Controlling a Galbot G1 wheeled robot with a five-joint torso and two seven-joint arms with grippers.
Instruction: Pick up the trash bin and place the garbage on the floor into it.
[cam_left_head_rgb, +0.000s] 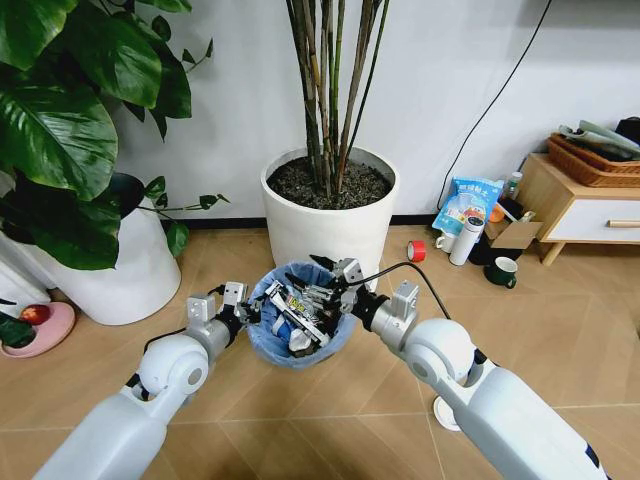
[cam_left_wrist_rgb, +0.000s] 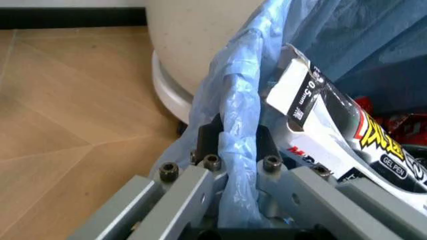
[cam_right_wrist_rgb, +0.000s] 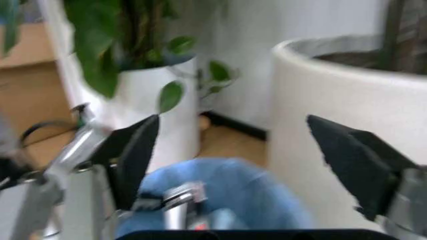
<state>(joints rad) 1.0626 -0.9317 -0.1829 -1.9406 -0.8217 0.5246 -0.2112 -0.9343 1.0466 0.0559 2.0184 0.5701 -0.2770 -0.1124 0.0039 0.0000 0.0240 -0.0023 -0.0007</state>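
Held up in front of the near white plant pot (cam_left_head_rgb: 329, 205), the trash bin (cam_left_head_rgb: 300, 335) looks light and stiff, its bag slippery; the left gripper (cam_left_wrist_rgb: 230, 147) pinches its left rim while the right gripper (cam_right_wrist_rgb: 257, 160) hovers spread and empty above it.

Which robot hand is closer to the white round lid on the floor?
The right. The white round lid lies on the floor by the right arm's side, and the open right gripper hangs above the blue-bagged trash bin. The left gripper grips the bin's left rim.

A home: potted plants (cam_left_head_rgb: 325, 190), wooden sideboard (cam_left_head_rgb: 580, 205).
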